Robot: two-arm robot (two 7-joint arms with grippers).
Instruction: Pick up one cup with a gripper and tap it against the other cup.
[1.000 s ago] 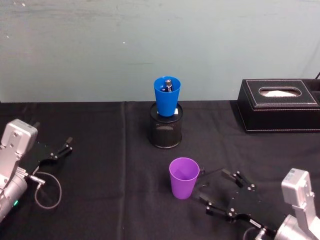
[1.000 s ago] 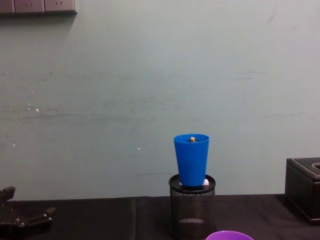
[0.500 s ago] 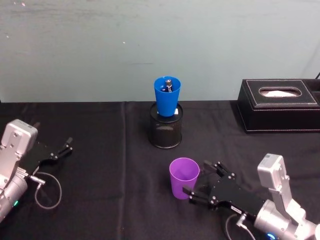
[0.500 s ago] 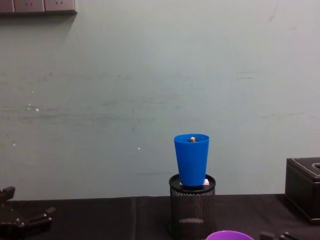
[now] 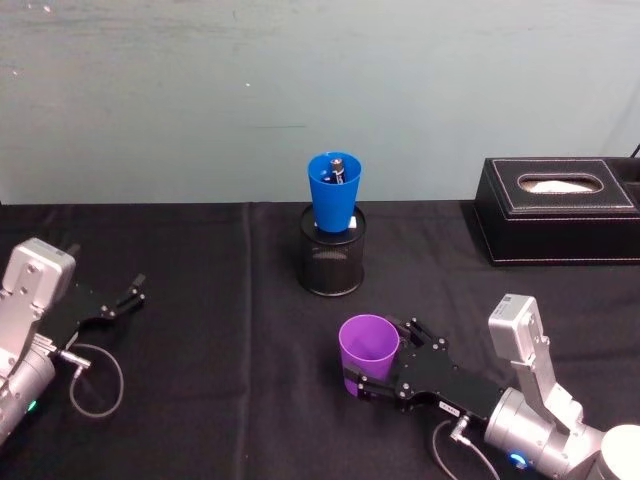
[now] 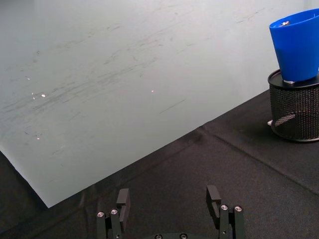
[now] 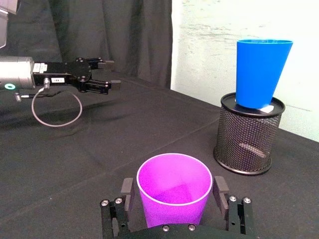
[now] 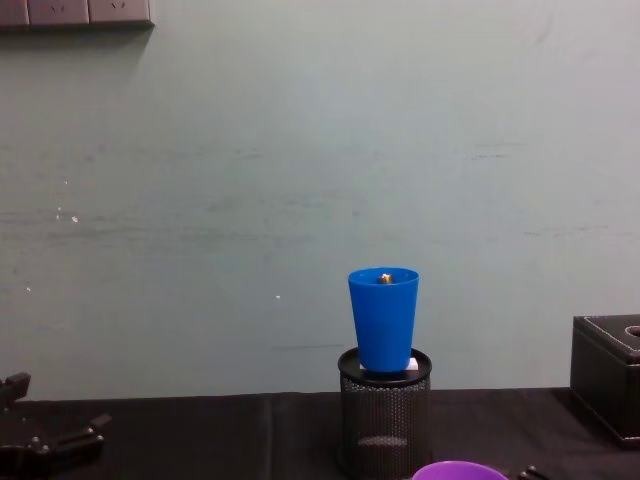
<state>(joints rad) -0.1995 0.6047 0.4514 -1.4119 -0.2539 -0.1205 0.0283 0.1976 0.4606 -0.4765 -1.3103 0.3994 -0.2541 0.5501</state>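
The purple cup (image 5: pixel 368 352) stands upright on the black cloth, between the fingers of my right gripper (image 5: pixel 373 356). In the right wrist view the purple cup (image 7: pixel 173 189) has one finger close on each side, and my right gripper (image 7: pixel 173 195) is open around it. The blue cup (image 5: pixel 334 192) sits upright on top of a black mesh pen holder (image 5: pixel 331 264) farther back, apart from the purple cup. The chest view shows the blue cup (image 8: pixel 383 318) and the purple rim (image 8: pixel 458 470). My left gripper (image 5: pixel 125 298) rests open at the far left.
A black tissue box (image 5: pixel 558 210) stands at the back right. A grey cable loop (image 5: pixel 95 378) lies by the left arm. Open black cloth lies between the purple cup and the pen holder (image 7: pixel 248 134). A pale wall runs behind the table.
My right gripper has slid forward and to the left, from beside the purple cup to straddling it. The cups and the left arm have not moved.
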